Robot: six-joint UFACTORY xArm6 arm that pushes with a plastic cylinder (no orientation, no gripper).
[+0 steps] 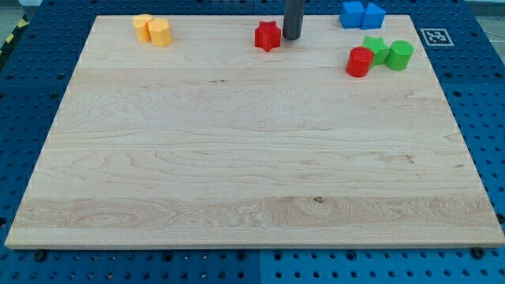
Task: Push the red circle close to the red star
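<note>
The red star (267,36) lies near the view's top, a little right of centre. The red circle (359,62) lies to the right of it, touching the green star (375,49). My tip (292,37) stands just right of the red star, very close to it, and well to the left of the red circle.
A green circle (399,55) sits right of the green star. Two blue blocks (361,15) lie at the top right edge. Two yellow blocks (152,30) lie at the top left. The wooden board (252,158) rests on a blue pegboard table.
</note>
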